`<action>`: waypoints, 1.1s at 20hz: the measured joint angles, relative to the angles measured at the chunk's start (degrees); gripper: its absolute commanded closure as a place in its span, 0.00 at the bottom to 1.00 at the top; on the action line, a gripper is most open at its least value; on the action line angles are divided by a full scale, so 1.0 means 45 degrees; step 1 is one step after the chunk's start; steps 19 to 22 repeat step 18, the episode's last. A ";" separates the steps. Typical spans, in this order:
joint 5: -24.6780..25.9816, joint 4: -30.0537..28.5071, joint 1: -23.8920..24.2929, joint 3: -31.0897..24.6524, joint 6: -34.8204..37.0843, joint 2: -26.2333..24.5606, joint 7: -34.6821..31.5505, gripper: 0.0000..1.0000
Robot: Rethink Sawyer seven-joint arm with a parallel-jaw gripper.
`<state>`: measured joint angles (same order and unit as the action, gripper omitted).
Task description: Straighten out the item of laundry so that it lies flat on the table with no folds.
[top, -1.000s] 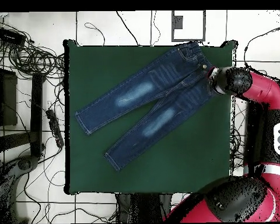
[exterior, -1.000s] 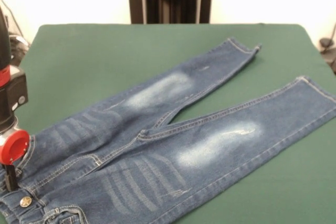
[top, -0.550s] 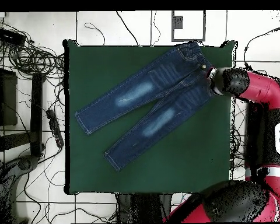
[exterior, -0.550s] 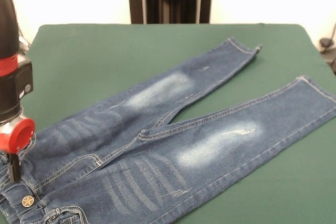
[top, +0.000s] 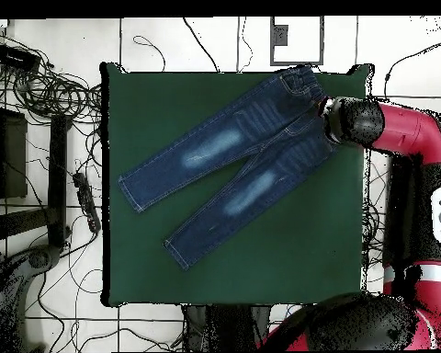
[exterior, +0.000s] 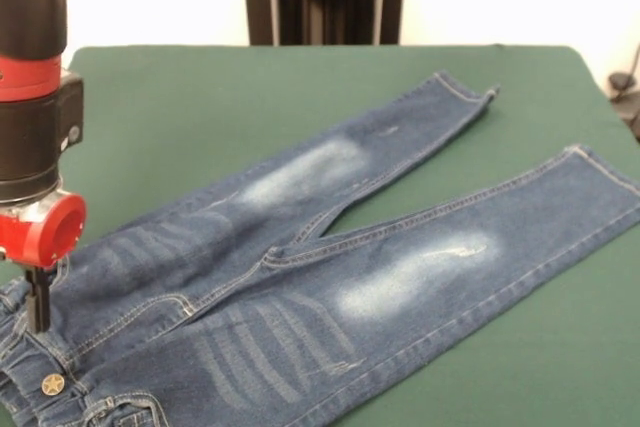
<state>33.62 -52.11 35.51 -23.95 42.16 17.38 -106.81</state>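
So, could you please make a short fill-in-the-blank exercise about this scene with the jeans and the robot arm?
1. The jeans lie on a table covered in dark ____ cloth.
2. The two legs are spread apart in the shape of the letter ____.
3. The gripper hangs over the ____ end of the jeans.
4. Near the waistband sits a brass ____.

Missing words: green; V; waist; button

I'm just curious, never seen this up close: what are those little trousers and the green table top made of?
The trousers look like denim: dark blue woven cotton with faded pale patches, tan stitching and a brass-looking button, probably metal. The table seems covered in matte dark green cloth, perhaps felt; its even, unshiny surface suggests fabric, though the weave cannot be made out.
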 measured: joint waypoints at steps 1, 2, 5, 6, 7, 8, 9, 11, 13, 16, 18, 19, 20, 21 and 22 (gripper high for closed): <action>-0.0013 0.0000 -0.0072 0.0002 -0.0094 0.0045 0.0000 0.00; -0.0013 0.0002 -0.0101 0.0002 -0.0146 0.0051 0.0000 0.00; -0.0013 -0.0004 -0.0170 0.0002 -0.0352 0.0034 0.0000 0.00; -0.0013 -0.0004 -0.0178 0.0000 -0.0409 0.0028 0.0000 0.00; -0.0011 -0.0006 -0.0184 0.0002 -0.0612 0.0008 0.0000 0.00; -0.0013 -0.0007 -0.0181 0.0004 -0.0678 0.0004 0.0000 0.00; -0.0011 -0.0009 -0.0181 0.0011 -0.0758 -0.0001 0.0000 0.00; -0.0011 -0.0011 -0.0182 0.0033 -0.1024 -0.0003 0.0000 0.00; -0.0013 -0.0011 -0.0181 0.0046 -0.1152 -0.0003 0.0000 0.00; -0.0013 -0.0010 -0.0181 0.0055 -0.1289 -0.0012 0.0000 0.00; -0.0013 -0.0007 -0.0181 0.0055 -0.1340 -0.0026 0.0000 0.00; -0.0013 -0.0007 -0.0181 0.0055 -0.1340 -0.0026 0.0000 0.00; -0.0013 -0.0007 -0.0181 0.0055 -0.1340 -0.0026 0.0000 0.00; -0.0013 -0.0007 -0.0181 0.0055 -0.1340 -0.0026 0.0000 0.00; -0.0013 -0.0007 -0.0181 0.0055 -0.1340 -0.0026 0.0000 0.00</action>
